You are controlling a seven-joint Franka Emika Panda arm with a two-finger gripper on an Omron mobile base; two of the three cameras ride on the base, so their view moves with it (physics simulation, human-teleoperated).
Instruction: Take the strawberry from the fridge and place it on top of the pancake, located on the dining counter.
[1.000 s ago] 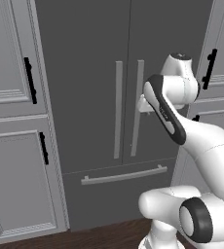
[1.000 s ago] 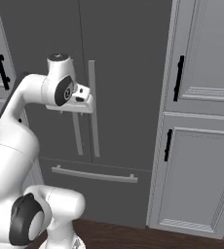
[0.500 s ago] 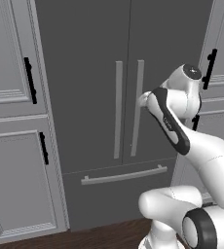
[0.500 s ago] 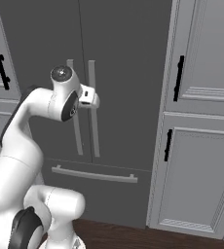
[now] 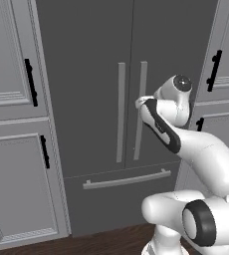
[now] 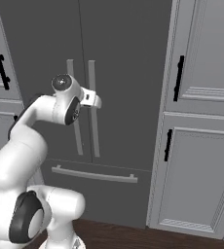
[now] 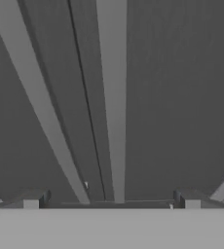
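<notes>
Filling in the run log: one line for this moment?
stage: reaching for fridge | fridge doors: closed | gripper: open, empty, at right door handle

Light grey panelled cabinets (image 5: 17, 149) with black handles (image 5: 31, 82) stand at nine and three o'clock above dark wood flooring (image 6: 133, 237).

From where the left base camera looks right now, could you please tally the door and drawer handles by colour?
Grey bar handles on the fridge: 3
Black handles on the cabinets: 4
Total: 7
</notes>
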